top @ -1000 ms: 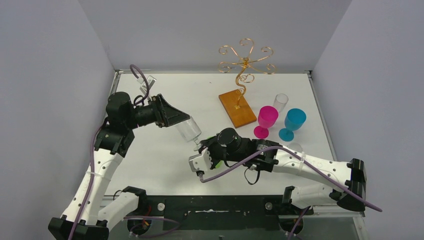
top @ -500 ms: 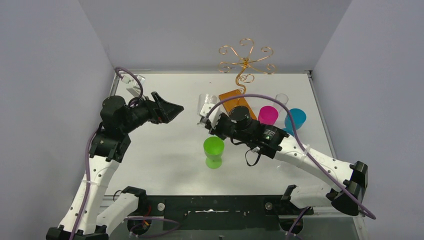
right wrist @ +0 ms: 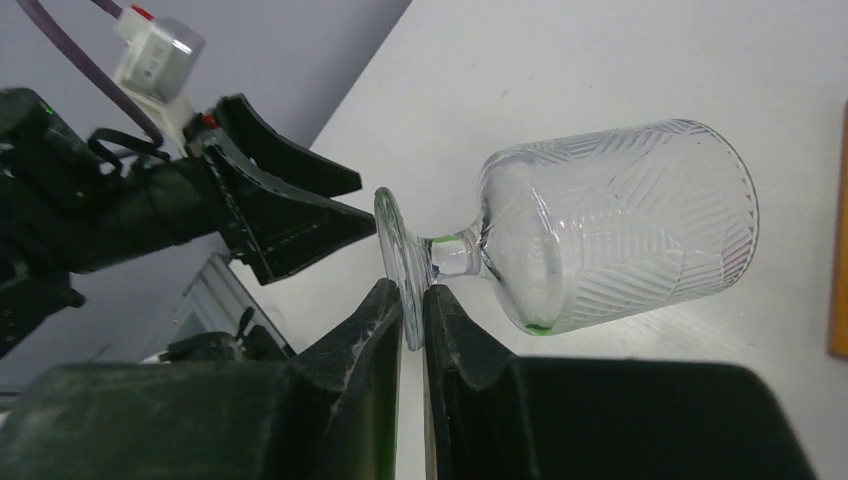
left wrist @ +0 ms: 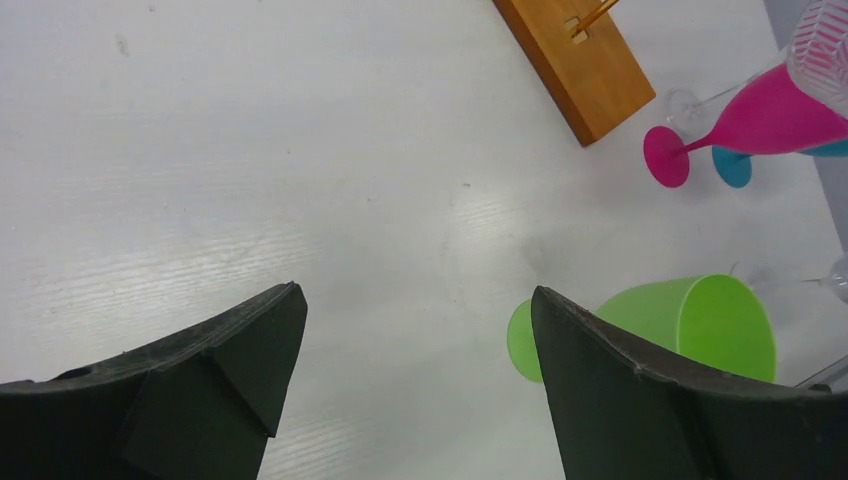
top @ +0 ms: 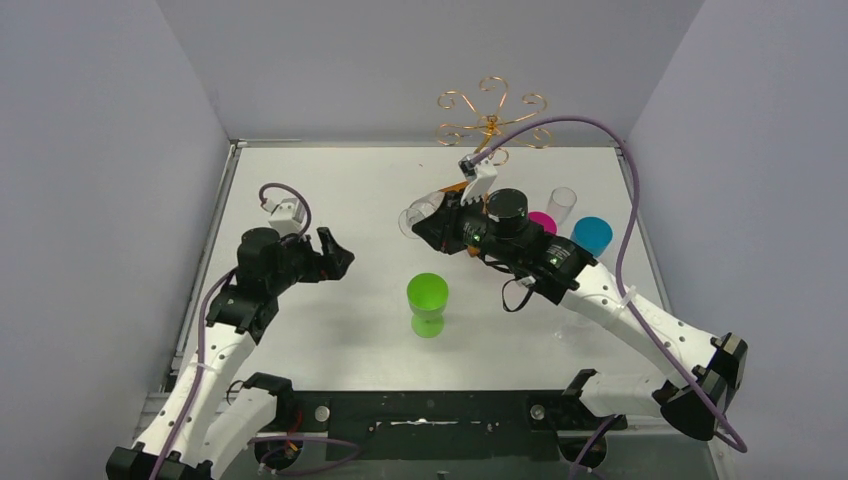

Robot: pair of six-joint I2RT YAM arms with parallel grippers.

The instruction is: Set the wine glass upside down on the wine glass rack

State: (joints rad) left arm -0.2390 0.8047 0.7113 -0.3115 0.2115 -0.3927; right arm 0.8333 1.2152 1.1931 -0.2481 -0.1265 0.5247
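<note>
While right gripper point(right wrist: 412, 310) is clamping the wine glass point(right wrist: 600, 230) by its foot rim, sideways in air near the wine glass rack point(top: 490, 122), left gripper point(left wrist: 415, 295) is hanging wide open, empty; it's a light, slick, brittle glass, so a stem grip is likely safer.

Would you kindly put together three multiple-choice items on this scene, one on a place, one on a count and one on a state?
1. Where does the green glass stand?
A) at the far left corner
B) mid-table, between the arms
C) at the far right corner

2. How many coloured glasses show in the top view?
A) one
B) two
C) three

3. How does the right gripper hold the clear wine glass?
A) by the foot
B) by the rim
C) not at all

Answers:
1 B, it stands upright on bare tabletop.
2 C, the green one, the pink glass and the blue glass.
3 A, the fingers pinch the foot disc, bowl lying sideways.
</note>
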